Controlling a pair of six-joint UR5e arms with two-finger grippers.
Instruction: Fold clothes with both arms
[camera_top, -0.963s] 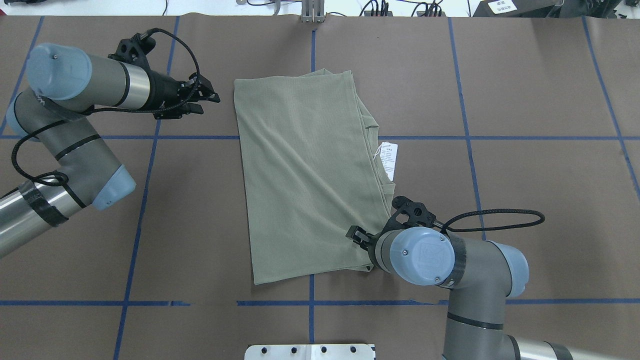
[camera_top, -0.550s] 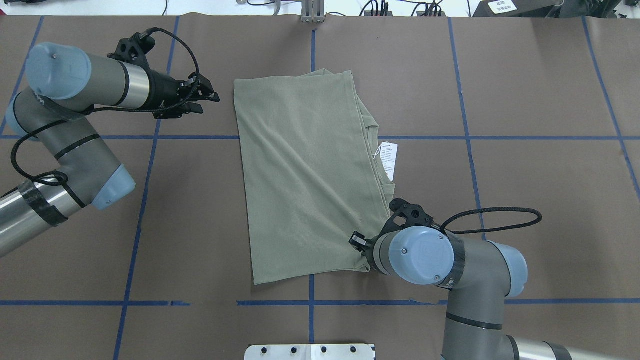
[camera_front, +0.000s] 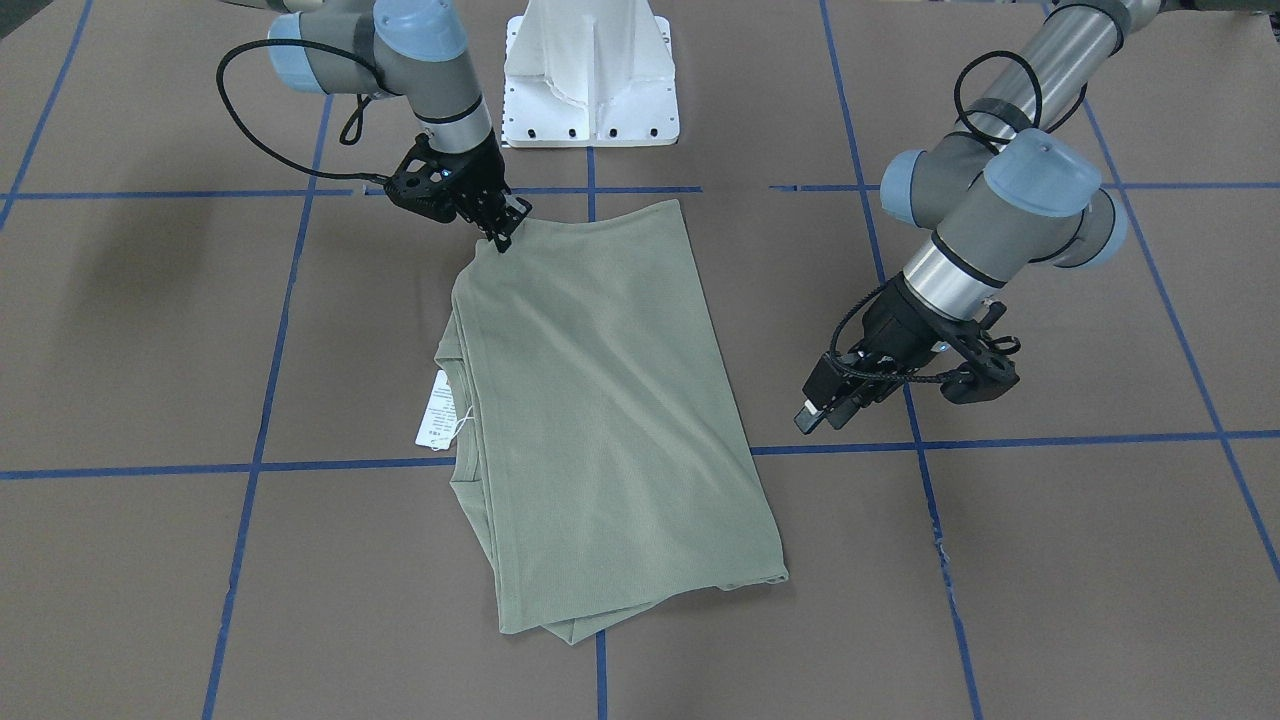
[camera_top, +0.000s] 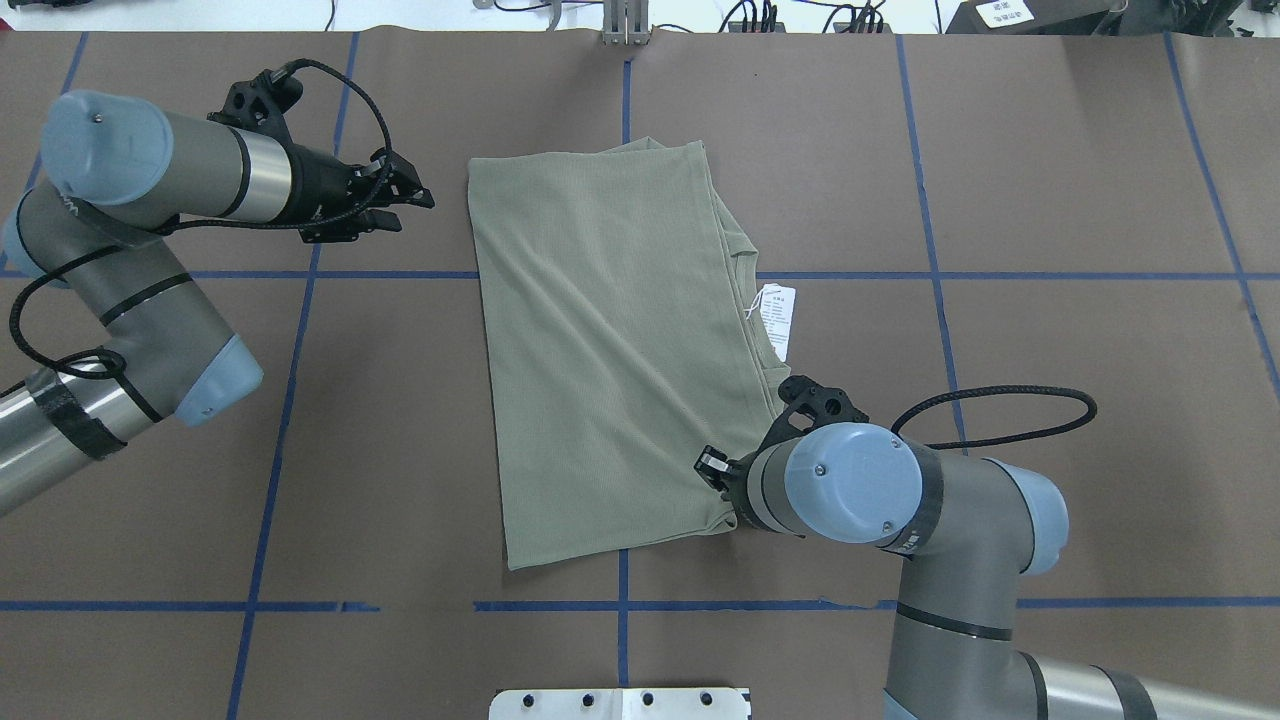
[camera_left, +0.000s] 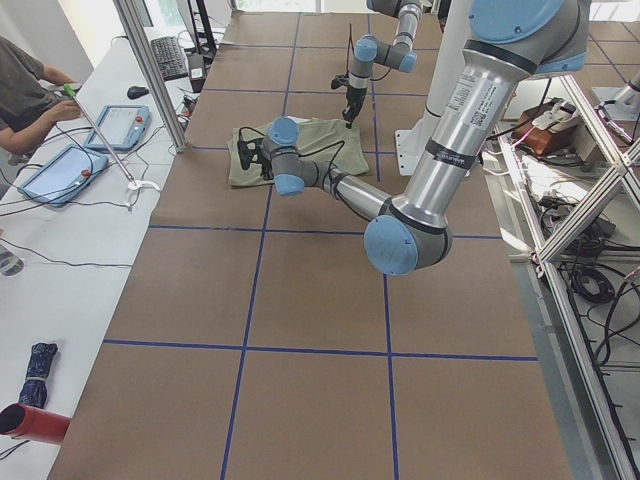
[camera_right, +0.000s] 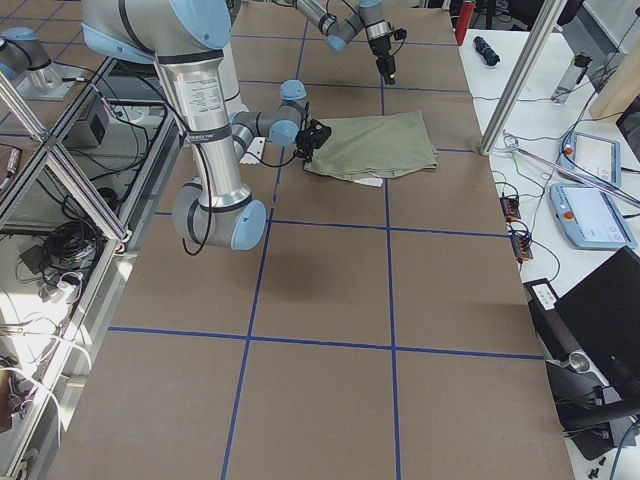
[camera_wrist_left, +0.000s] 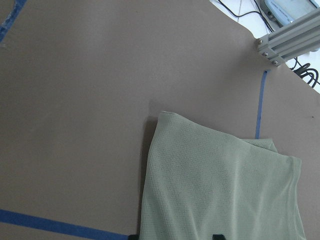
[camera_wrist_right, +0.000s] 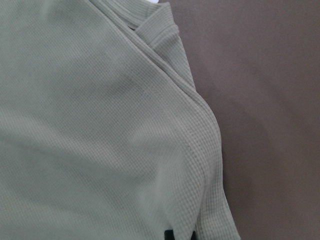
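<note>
The right gripper (camera_front: 499, 236) is pinched on the shirt (camera_front: 600, 420) at the corner nearest the robot's base. The shirt is laid folded flat mid-table (camera_front: 1000, 560). The left gripper (camera_front: 812, 415) is spread, just beside the shirt, not touching. The knit is judged light and limp, best taken at corners.
</note>
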